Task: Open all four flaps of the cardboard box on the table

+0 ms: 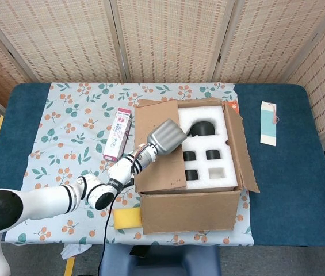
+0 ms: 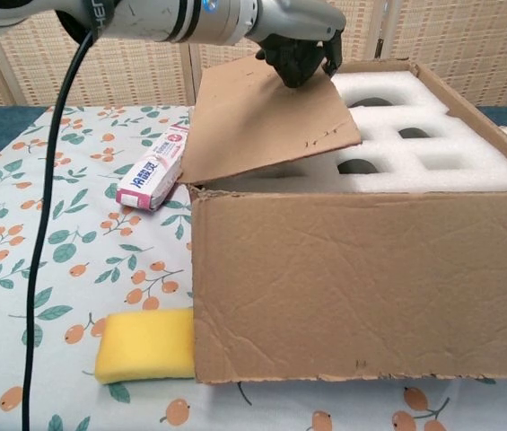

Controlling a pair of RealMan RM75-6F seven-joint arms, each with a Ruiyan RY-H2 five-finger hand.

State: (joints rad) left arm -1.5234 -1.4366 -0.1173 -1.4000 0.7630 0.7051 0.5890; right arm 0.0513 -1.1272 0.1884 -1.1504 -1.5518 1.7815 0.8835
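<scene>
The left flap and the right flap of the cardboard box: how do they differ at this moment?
The left flap slants up over the foam insert and hides part of it; the right flap stands open at the box's right edge, clear of the foam. The left hand holds the left flap by its free edge; nothing touches the right flap. Both are plain brown cardboard, joined to the same box.

White black-banded arm [image 1: 64,198], silver hand [image 1: 165,137], black cable [image 2: 51,180].
</scene>
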